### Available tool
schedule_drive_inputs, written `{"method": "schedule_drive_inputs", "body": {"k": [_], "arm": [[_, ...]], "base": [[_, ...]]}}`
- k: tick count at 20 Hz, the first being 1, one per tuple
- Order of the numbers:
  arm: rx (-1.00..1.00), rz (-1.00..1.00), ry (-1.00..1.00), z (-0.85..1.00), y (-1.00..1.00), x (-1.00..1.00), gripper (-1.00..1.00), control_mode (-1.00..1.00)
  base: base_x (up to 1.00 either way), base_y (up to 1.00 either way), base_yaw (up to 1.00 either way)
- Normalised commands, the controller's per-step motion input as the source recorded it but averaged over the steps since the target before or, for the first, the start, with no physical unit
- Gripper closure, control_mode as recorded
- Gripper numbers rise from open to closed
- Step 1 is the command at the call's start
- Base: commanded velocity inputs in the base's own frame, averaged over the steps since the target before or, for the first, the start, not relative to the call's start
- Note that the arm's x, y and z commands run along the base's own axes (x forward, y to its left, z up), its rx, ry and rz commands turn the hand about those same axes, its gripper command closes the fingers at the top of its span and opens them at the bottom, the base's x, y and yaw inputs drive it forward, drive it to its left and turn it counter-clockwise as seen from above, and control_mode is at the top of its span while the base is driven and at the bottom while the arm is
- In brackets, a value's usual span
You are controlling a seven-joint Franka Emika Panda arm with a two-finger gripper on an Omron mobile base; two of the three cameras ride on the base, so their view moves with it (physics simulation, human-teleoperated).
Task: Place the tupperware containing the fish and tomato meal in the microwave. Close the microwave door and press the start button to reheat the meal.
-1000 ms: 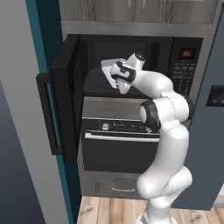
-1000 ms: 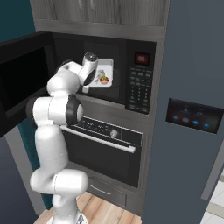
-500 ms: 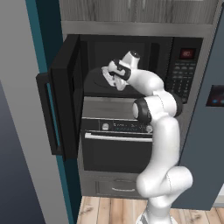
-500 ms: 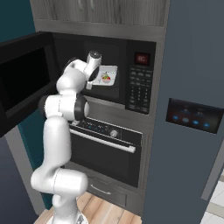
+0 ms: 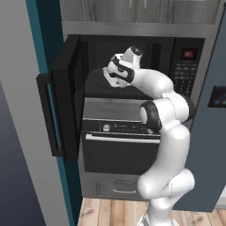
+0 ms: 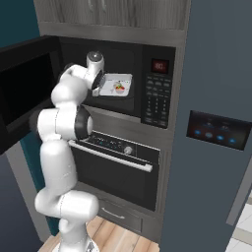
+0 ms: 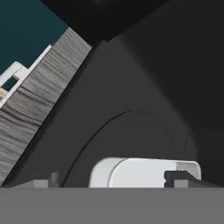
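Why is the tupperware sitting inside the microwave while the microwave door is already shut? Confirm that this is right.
Not quite. The tupperware with the fish and tomato meal does sit inside the microwave, but the microwave door is not shut: it stands swung wide open to the left, as the left base view shows.

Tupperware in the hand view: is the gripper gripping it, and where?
Nothing looks held. The gripper stands open; one fingertip is clear of the tupperware, which sits on the microwave floor.
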Motion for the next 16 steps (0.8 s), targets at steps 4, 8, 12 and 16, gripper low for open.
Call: {"method": "schedule_drive_inputs", "body": {"k": [4, 8, 12, 16], "arm": [[-0.15, 0.00, -0.41, -0.41, 0.42, -1.00, -1.00, -1.00], [-0.05, 0.00, -0.37, -0.14, 0.16, -1.00, -1.00, -1.00], [0.02, -0.05, -0.13, 0.67, 0.00, -1.00, -1.00, -1.00], [0.05, -0.05, 0.04, 0.94, 0.00, -1.00, -1.00, -1.00]], "base": [[0.00, 0.00, 0.00], [0.00, 0.00, 0.00], [0.00, 0.00, 0.00], [0.00, 0.00, 0.00]]}}
